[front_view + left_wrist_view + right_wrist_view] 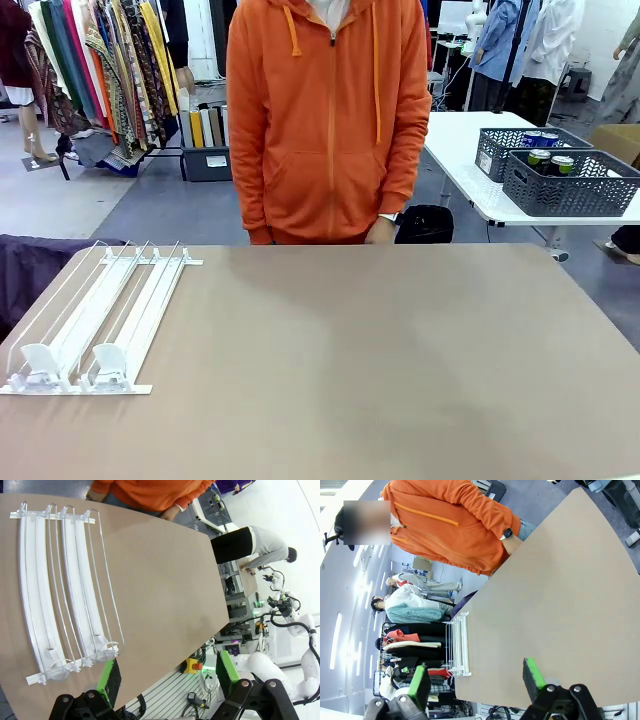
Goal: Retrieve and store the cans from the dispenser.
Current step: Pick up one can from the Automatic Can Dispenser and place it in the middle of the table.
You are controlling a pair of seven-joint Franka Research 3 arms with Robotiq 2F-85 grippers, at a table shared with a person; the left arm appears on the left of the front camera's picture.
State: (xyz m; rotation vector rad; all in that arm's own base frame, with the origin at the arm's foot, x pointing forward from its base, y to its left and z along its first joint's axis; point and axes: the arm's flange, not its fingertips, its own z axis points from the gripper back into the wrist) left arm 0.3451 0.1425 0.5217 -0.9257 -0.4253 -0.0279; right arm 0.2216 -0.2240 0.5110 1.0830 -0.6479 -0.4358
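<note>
The dispenser (100,320), a flat clear-and-white rack of long rails, lies on the left of the brown table (380,370). Its white pusher blocks (70,365) sit at the near end, and its rails are bare. My left gripper (169,675) hovers open above the table edge, just off the pusher end of the dispenser (65,590). My right gripper (476,677) is open and high over the table, with the dispenser (459,642) far off at the table's side. A few cans (550,158) with silver tops stand in dark grey baskets (570,185) on a white table behind, at the right.
A person in an orange hoodie (330,120) stands at the far edge of the table, hands low at the edge. Clothes racks (100,70) stand behind at the left. Other people work in the background.
</note>
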